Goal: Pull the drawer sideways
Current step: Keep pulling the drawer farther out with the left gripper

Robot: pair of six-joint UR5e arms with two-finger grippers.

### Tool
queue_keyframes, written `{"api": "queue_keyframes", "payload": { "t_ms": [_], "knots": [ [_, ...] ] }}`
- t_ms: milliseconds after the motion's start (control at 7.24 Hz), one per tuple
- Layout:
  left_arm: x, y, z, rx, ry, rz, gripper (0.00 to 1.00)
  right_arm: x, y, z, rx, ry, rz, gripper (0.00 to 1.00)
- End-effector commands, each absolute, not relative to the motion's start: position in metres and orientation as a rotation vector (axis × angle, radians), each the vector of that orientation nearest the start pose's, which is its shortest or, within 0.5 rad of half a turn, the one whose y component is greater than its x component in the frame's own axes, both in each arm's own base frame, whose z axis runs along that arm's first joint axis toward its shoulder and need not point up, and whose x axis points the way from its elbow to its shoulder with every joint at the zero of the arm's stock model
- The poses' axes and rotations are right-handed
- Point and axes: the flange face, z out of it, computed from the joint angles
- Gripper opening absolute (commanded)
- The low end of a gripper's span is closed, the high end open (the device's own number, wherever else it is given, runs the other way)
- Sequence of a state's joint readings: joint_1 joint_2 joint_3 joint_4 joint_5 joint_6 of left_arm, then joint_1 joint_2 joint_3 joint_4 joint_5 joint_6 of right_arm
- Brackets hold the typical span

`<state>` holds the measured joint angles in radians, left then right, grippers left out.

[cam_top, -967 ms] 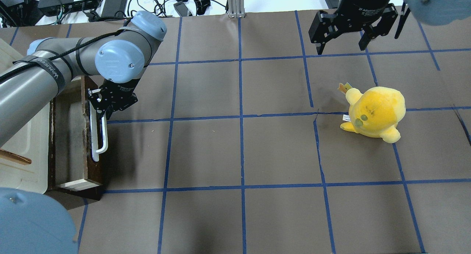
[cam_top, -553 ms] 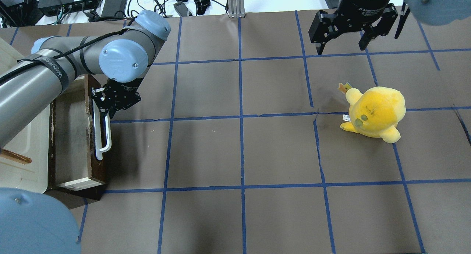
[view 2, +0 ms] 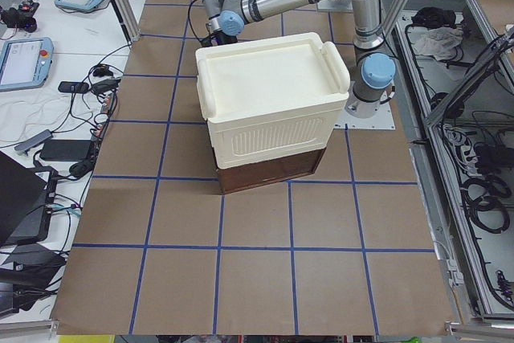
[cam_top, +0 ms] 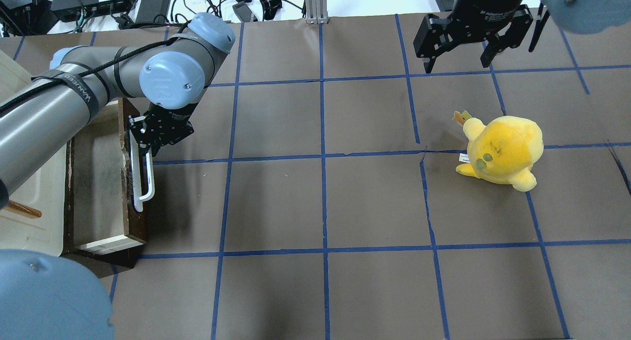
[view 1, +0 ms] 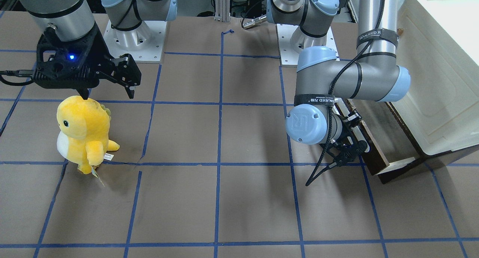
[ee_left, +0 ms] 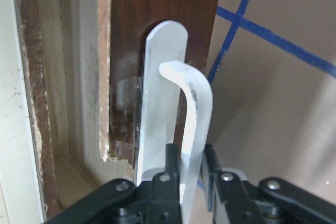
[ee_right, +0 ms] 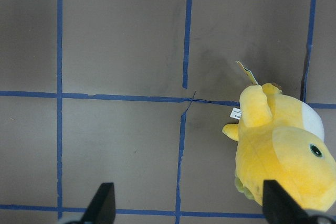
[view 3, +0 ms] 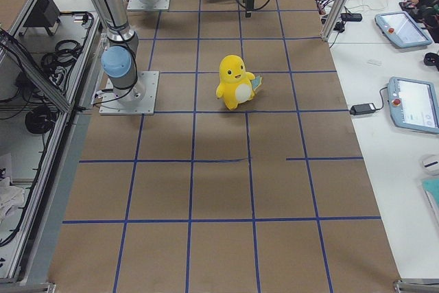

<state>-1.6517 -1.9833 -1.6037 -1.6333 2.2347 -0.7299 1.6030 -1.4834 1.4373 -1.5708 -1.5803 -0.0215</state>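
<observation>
Strap [cam_top: 82, 94] reading WANJEED rings the arm [cam_top: 29, 129]; left end effector [ee_left: 190, 157] pinches the drawer [cam_top: 93, 182] by its handle [ee_left: 195, 109].

the drawer [cam_top: 96, 182] lies at the left edge of the overhead frame, partly open, its pale wood interior showing and its dark brown front facing right. my left gripper [ee_left: 190, 157] pinches its white bar handle [cam_top: 150, 182].

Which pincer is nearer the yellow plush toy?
Right. The right pincer hangs open close by the plush toy; the left pincer is far off, shut on the drawer handle.
</observation>
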Motion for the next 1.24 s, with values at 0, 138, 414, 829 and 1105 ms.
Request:
{"api": "queue_keyframes", "payload": {
  "t_ms": [0, 138, 414, 829, 1105],
  "knots": [
    [-0.123, -0.567, 0.266, -0.546, 2.287, 0.239, 0.00, 0.149, -0.529, 0.509, -0.084, 3.150, -0.073, 1.00],
    [-0.128, -0.571, 0.266, -0.538, 2.292, 0.232, 0.00, 0.149, -0.529, 0.509, -0.084, 3.150, -0.073, 1.00],
    [-0.131, -0.574, 0.264, -0.544, 2.289, 0.230, 0.00, 0.149, -0.529, 0.509, -0.084, 3.149, -0.073, 1.00],
    [-0.143, -0.574, 0.262, -0.553, 2.296, 0.221, 0.00, 0.149, -0.529, 0.509, -0.084, 3.150, -0.073, 1.00],
    [-0.148, -0.576, 0.261, -0.553, 2.295, 0.213, 0.00, 0.149, -0.529, 0.509, -0.084, 3.149, -0.073, 1.00]
  ]
}}
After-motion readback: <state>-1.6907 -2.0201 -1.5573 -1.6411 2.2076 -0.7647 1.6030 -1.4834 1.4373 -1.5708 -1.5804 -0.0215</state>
